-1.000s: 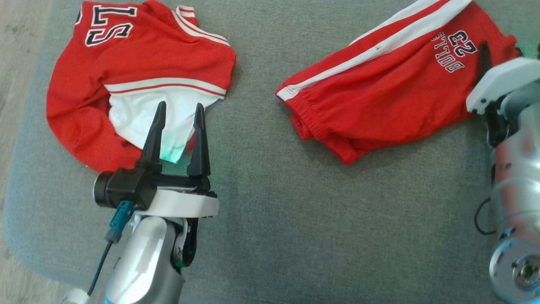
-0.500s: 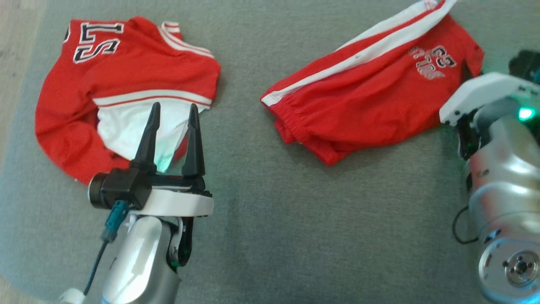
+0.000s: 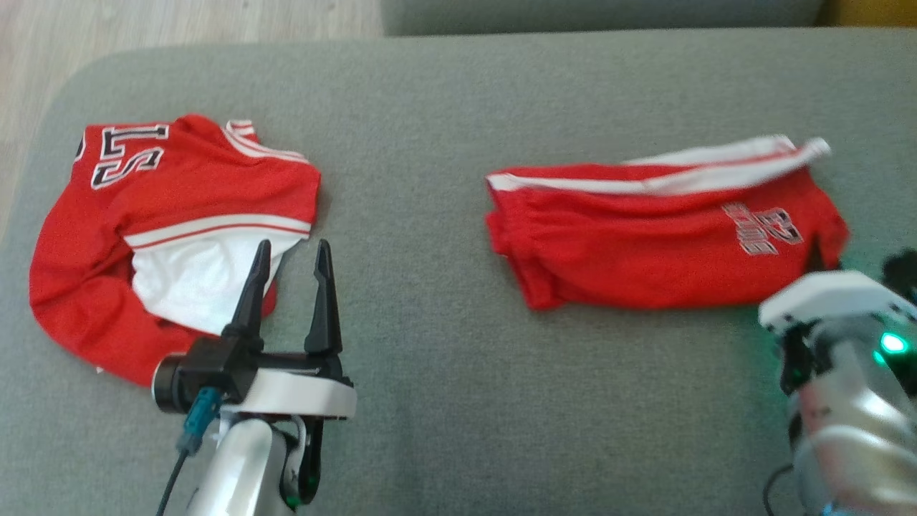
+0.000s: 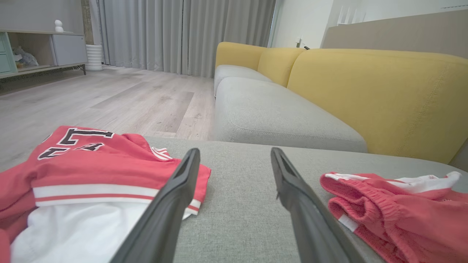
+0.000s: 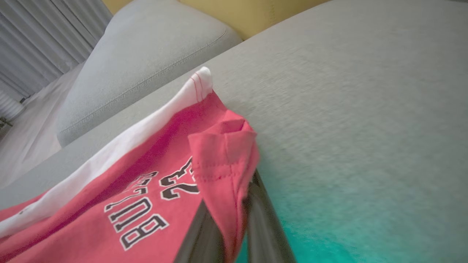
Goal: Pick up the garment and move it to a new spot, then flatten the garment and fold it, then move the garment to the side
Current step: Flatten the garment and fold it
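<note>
A wide grey cushion (image 3: 444, 401) lies beneath both grippers. On it a red and white jersey (image 3: 179, 186) sits crumpled, its white panel just ahead and to the left of the left gripper (image 3: 293, 247), whose jaws stand spread wide with nothing between them. The red shorts (image 3: 645, 251) lie ahead of the right gripper (image 5: 234, 204). Its jaws are pressed together, pinching a folded hem corner beside the printed lettering, apparently lifting it slightly, though blur leaves that uncertain.
</note>
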`<state>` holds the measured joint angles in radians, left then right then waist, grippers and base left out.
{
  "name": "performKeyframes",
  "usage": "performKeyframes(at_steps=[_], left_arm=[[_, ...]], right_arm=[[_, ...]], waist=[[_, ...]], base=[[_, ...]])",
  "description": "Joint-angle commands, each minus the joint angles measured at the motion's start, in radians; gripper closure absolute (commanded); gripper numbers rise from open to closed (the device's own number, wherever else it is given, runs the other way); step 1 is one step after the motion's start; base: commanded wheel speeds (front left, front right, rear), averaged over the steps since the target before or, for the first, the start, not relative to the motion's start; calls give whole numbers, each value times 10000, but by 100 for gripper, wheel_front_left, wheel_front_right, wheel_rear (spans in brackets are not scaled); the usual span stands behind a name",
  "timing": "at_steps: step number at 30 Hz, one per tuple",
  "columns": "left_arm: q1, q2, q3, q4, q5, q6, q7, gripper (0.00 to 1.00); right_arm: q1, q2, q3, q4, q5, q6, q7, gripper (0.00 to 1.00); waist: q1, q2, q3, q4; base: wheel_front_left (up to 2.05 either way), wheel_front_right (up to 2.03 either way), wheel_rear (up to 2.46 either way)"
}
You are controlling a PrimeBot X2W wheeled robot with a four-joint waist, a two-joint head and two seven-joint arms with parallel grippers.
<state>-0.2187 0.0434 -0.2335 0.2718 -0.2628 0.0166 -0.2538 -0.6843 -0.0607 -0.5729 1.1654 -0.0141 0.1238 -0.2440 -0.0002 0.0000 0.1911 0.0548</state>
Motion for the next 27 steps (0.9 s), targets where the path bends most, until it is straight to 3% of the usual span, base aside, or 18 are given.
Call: performKeyframes(at_steps=[1,6,15,21,22,27], left_arm=[[-40,69,295,-263,15,-19,-80,0],[190,69,324,-252,-37,1,-80,0],[290,68,340,-178,108,-44,-80,0],[432,68,380,-99,144,-60,-80,0],[456,68,318,-41,124,-69,-80,0],[329,68,43,145,128,-98,-80,0]], right_arm=[[203,-34,140,-625,290,69,-154,100],[959,-136,332,-1656,1181,69,-168,100],[1381,-203,1565,-2912,3199,69,543,100],[1753,15,3408,-4338,4848,69,1073,100],[1968,77,4258,-4930,5614,69,1282,100],[2372,99,5965,-5801,6923,69,1417,100]], waist=[[2,0,-287,-191],[2,0,-399,-213],[2,0,-454,-145],[2,0,-848,-104],[2,0,-1006,-16],[2,0,-1289,205]], base=[[0,0,0],[0,0,0],[0,0,0],[0,0,0],[0,0,0],[0,0,0]])
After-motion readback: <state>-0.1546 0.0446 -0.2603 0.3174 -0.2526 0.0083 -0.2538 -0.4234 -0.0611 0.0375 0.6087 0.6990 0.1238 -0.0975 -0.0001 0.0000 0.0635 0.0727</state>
